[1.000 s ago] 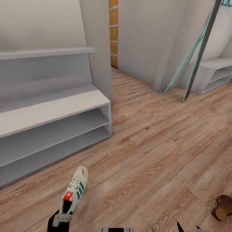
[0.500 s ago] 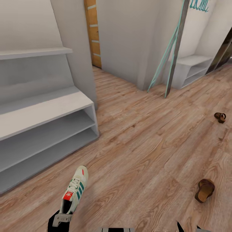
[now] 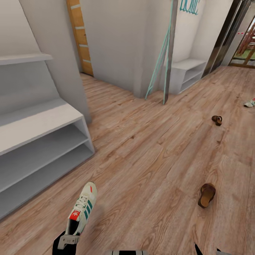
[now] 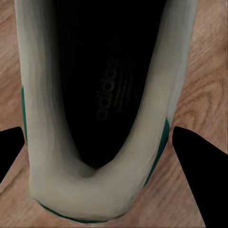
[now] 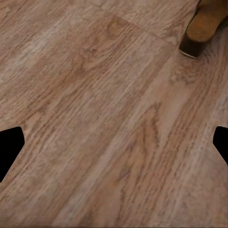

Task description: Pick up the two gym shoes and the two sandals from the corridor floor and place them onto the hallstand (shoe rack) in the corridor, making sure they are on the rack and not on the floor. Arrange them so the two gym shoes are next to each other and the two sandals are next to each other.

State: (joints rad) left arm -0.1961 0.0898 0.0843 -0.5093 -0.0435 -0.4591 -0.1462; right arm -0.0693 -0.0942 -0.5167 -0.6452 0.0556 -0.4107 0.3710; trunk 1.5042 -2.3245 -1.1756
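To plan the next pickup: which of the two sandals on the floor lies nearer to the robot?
The sandal low on the right of the head view, near the right gripper, is nearer. The other sandal lies farther down the corridor.

Light brown wood-plank floor (image 5: 109, 123) with visible grain under the right gripper (image 5: 114, 142); two dark fingertips (image 5: 9, 147) spread wide apart, nothing between them; sandal (image 5: 204, 26) heel end lies ahead of fingers, partly cropped

Two gym shoes (image 3: 82, 208) (image 3: 250, 103), two sandals (image 3: 207, 194) (image 3: 217, 120).
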